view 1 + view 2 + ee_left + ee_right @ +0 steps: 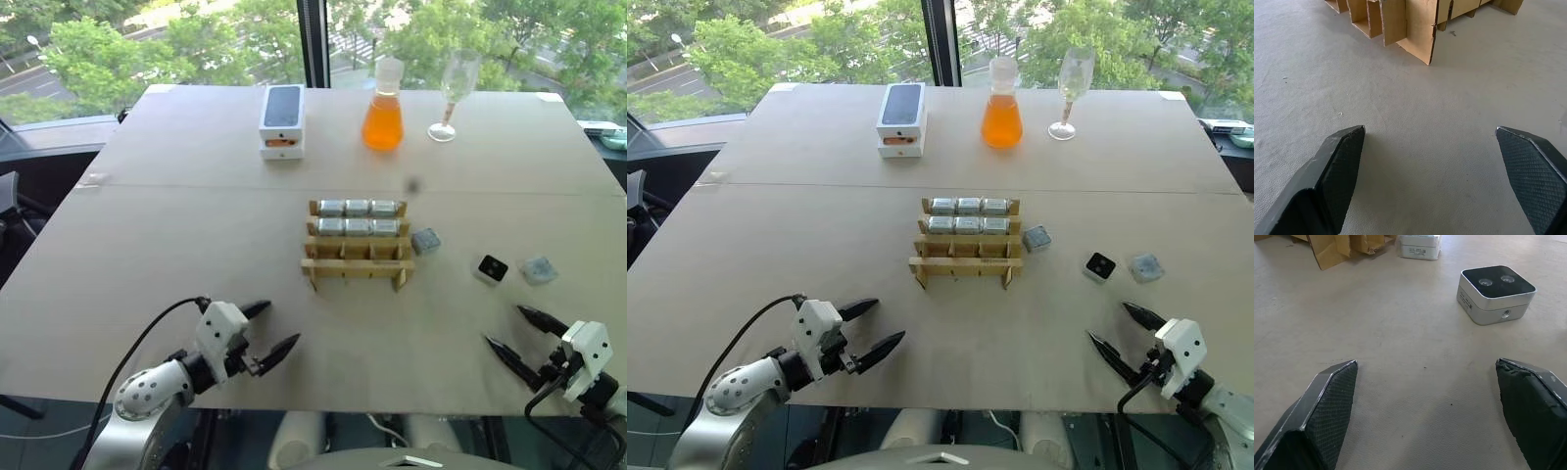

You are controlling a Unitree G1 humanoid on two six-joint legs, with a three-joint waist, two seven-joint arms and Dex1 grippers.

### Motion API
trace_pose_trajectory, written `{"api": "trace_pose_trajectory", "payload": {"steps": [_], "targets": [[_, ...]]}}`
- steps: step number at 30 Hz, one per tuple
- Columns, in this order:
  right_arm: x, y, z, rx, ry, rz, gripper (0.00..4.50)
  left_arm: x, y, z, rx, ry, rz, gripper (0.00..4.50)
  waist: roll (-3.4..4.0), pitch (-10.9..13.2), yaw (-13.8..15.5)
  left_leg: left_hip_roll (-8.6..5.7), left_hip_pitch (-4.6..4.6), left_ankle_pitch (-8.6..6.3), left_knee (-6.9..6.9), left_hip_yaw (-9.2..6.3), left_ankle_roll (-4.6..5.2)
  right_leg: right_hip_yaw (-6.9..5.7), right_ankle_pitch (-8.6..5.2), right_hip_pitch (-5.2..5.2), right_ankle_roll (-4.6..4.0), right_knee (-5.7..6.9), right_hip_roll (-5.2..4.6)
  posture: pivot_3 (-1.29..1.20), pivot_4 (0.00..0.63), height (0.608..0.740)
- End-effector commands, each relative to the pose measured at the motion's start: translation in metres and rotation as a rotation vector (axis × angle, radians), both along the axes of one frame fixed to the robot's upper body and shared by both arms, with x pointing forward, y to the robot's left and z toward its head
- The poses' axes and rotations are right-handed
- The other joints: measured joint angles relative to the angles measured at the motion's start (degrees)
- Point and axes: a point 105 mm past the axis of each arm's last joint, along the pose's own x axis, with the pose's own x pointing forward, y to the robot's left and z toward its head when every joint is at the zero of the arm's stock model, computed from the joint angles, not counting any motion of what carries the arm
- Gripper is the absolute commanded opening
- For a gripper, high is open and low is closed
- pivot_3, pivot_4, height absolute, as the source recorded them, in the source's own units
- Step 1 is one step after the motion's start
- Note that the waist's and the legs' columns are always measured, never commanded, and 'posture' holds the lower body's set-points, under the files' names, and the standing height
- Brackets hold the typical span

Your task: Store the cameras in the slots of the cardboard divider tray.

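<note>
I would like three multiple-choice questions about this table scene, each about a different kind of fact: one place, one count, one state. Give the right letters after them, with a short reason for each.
1. Where do the loose cameras lie?
A. to the right of the cardboard divider tray
B. to its left
C. on the white phone box

2. How many cameras already sit in the tray?
A. three
B. six
C. nine

3. How do the two grippers stand?
A. both shut on cameras
B. one open, one shut
C. both open and empty

Answers:
1. A: the three loose cameras lie on the table, right of the cardboard divider tray.
2. B: the two far rows are full, three each; the near row is empty.
3. C: the left gripper and right gripper hold their fingers apart over bare table.
</note>
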Motion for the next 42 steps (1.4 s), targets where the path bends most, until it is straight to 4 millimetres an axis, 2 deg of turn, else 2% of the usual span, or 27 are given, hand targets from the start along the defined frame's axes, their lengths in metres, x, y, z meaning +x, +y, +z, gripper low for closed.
{"api": "trace_pose_trajectory", "payload": {"steps": [1,42], "targets": [[-0.0009,-0.0001,0.0079,-0.018,-0.037,0.013,4.5,-0.0023,-0.0048,0.0077,-0.005,-0.037,-0.017,4.45,0.0,0.0,0.0,0.0,0.0,0.0,0.0,0.0,0.0,0.0,0.0,0.0,0.0,0.0,0.0,0.0,0.15,0.74],[-0.0019,-0.0042,0.0071,-0.001,-0.051,-0.039,4.5,-0.0013,-0.0086,0.0091,-0.002,-0.047,-0.055,4.45,-0.01,0.0,0.0,0.0,0.04,0.0,0.03,0.01,0.0,0.0,0.02,0.02,0.04,0.09,0.02,0.0,0.15,0.74]]}}
